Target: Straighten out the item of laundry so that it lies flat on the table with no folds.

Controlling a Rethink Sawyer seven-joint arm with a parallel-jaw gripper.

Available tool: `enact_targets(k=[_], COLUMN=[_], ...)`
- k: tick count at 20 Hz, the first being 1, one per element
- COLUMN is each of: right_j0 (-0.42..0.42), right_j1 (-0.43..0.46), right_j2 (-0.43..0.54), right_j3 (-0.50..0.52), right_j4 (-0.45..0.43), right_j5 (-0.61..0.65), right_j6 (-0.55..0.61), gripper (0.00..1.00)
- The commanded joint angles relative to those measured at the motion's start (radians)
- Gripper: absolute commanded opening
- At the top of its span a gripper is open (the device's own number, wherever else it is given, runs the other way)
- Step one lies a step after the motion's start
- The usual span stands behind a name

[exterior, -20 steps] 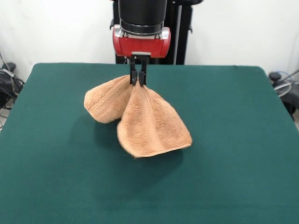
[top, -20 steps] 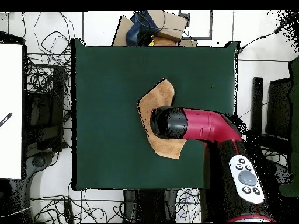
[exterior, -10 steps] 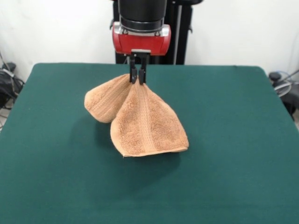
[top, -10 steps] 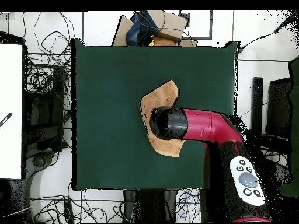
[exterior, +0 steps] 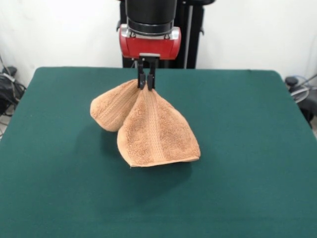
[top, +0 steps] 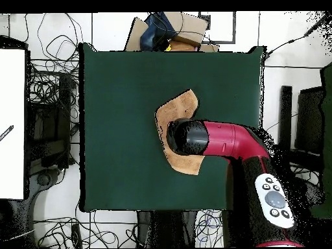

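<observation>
The light orange-tan terry towel hangs from my gripper above the dark green table. The gripper is shut on a pinch of the towel's top. The cloth drapes down in two cone-like lobes, one to the left and a bigger one in front, with a woven band running down it. In the overhead view the arm covers the gripper and the towel's middle; the towel shows on both sides of the arm's head.
The robot's pedestal stands behind the table's far edge. Cables and boxes lie on the floor around the table. A white board stands off one side.
The hanging towel swung a little: its front lobe turned to the left a second ago and has now settled. The gripper has stayed put, shut on the towel.
</observation>
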Motion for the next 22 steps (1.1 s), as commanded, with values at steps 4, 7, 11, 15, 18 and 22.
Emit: enact_targets(k=[4, 7, 11, 15, 18, 22], right_j0=[0.005, 0.009, 0.008, 0.007, 0.011, 0.013], right_j1=[0.018, 0.018, 0.022, 0.022, 0.018, 0.021], right_j2=[0.065, 0.061, 0.063, 0.063, 0.057, 0.057], right_j3=[0.034, 0.031, 0.019, 0.020, 0.021, 0.012], right_j4=[0.005, 0.006, 0.008, 0.009, 0.004, 0.004], right_j5=[-0.039, -0.031, -0.021, -0.022, -0.020, -0.021], right_j6=[0.048, 0.051, 0.046, 0.048, 0.049, 0.050], gripper=[0.00, 0.00, 0.00, 0.00, 0.00, 0.00])
